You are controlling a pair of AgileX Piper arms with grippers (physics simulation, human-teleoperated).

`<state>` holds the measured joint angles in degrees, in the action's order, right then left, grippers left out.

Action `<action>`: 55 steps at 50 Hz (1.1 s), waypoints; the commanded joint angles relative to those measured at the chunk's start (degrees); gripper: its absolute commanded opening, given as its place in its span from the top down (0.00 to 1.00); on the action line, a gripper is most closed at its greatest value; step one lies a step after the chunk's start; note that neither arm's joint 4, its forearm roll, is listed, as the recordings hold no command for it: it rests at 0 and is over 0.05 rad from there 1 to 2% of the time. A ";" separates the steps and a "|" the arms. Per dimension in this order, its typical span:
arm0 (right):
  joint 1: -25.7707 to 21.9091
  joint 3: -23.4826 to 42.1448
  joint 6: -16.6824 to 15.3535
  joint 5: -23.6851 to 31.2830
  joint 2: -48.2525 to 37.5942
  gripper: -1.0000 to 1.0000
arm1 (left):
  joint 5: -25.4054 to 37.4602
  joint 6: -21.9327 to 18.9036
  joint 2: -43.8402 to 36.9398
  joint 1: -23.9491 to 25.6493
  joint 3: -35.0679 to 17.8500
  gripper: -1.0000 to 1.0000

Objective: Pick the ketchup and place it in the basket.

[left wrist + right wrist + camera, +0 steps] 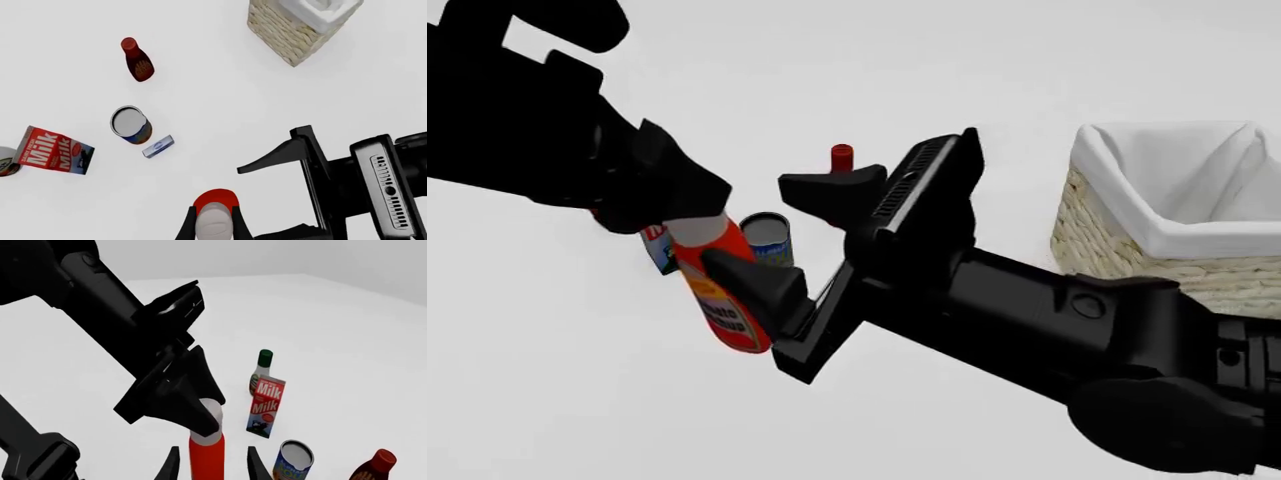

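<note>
Well left of the basket (pixel 1148 240), the ketchup (pixel 727 295) hangs above the bench, clamped at its cap in the left hand (pixel 687 225), while the right hand (pixel 767 240) stands spread around the bottle; carrying and dropping it in remain.

All I've got under me is a plain white table (pixel 547 400), smooth, unmarked, matte. It runs out flat on every side with no edge showing in the front view. Light is soft and even; shadows on the surface are faint grey smudges. Through my right wrist camera the white plane ends at a pale grey backdrop (pixel 280 255), bare and featureless.
</note>
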<state>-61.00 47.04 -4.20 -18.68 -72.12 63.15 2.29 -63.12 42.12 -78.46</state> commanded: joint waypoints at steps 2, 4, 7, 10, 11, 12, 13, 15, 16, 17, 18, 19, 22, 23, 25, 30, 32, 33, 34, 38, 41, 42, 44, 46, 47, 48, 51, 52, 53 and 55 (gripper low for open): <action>-0.04 -0.16 0.75 -1.59 -1.51 0.00 | 0.40 0.27 0.21 1.13 -0.80 1.00; -0.09 -0.26 0.93 -1.98 -1.78 0.00 | 0.49 0.42 0.15 1.31 -0.94 1.00; -0.10 -0.38 1.13 -2.46 -2.15 0.00 | 0.57 0.74 0.02 1.53 -1.25 1.00; -0.13 -0.54 1.27 -2.85 -2.37 0.00 | 0.67 1.02 -0.08 1.76 -1.45 1.00; -0.14 -0.58 1.37 -2.99 -2.52 0.00 | 0.66 0.86 -0.05 1.61 -1.47 1.00; -0.14 -0.63 1.46 -3.19 -2.72 0.00 | 0.72 0.86 -0.10 1.61 -1.61 1.00; -0.12 -0.66 1.52 -3.39 -2.94 0.00 | 0.80 1.08 -0.20 1.65 -1.85 1.00; -0.14 -0.79 1.66 -3.76 -3.23 0.00 | 0.87 1.03 -0.27 1.72 -2.07 1.00; -0.16 -0.90 2.03 -4.03 -3.34 0.00 | 0.89 1.15 -0.32 1.75 -2.17 1.00; -0.14 -0.94 2.06 -4.17 -3.47 0.00 | 0.92 1.13 -0.33 1.85 -2.24 1.00; -0.15 -1.06 2.10 -4.44 -3.80 0.00 | 0.94 1.16 -0.37 1.91 -2.30 1.00; -0.17 -1.20 2.36 -4.71 -3.93 0.00 | 0.94 1.22 -0.42 1.84 -2.39 1.00; -0.27 -1.68 2.70 -5.66 -4.86 0.00 | 0.96 1.27 -0.49 1.87 -2.57 1.00; -0.27 -1.68 2.70 -5.67 -4.86 0.00 | 0.96 1.27 -0.49 1.87 -2.57 1.00; -0.33 -1.81 3.02 -6.04 -5.28 0.00 | 0.99 1.19 -0.52 1.87 -2.70 1.00; -0.32 -1.69 3.14 -6.49 -6.08 0.00 | 1.12 1.59 -0.65 2.11 -3.01 1.00; -0.30 -1.69 3.15 -6.76 -6.52 0.00 | 1.20 1.70 -0.65 2.24 -3.15 1.00; -0.30 -1.69 3.15 -6.77 -6.52 0.00 | 1.20 1.70 -0.65 2.24 -3.16 1.00; -0.25 -1.74 3.40 -7.04 -6.79 0.00 | 1.25 1.70 -0.64 2.26 -3.22 1.00; 0.06 -1.64 3.49 -7.62 -7.87 0.00 | 1.52 1.90 -0.72 2.41 -3.72 1.00; 0.07 -1.81 3.78 -8.11 -8.22 0.00 | 1.52 1.93 -0.69 2.52 -3.80 1.00; 0.08 -1.81 3.87 -8.30 -8.58 0.00 | 1.49 1.83 -0.65 2.47 -3.74 1.00; -0.07 -1.80 3.66 -8.30 -8.89 0.00 | 1.53 2.07 -0.63 2.50 -3.84 1.00; -0.01 -1.73 3.92 -8.41 -8.99 0.00 | 1.57 2.25 -0.59 2.48 -3.99 1.00; 0.03 -1.73 4.13 -8.55 -9.01 0.00 | 1.62 2.32 -0.52 2.69 -4.06 1.00; 0.03 -1.73 4.13 -8.55 -9.01 0.00 | 1.62 2.32 -0.52 2.69 -4.06 1.00; 0.27 -1.68 4.45 -8.85 -9.13 0.00 | 1.64 2.50 -0.48 2.92 -4.01 1.00; 0.30 -1.56 4.24 -8.72 -9.23 0.00 | 1.68 2.63 -0.50 2.96 -4.08 1.00; 0.45 -1.74 4.33 -8.98 -8.89 1.00 | 1.74 2.54 -0.48 2.87 -4.16 1.00; 0.31 -1.91 4.51 -8.96 -8.76 1.00 | 1.93 2.59 -0.46 2.93 -4.38 1.00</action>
<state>-61.06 45.36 -0.16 -26.89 -80.51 64.73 5.27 -63.90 44.65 -82.16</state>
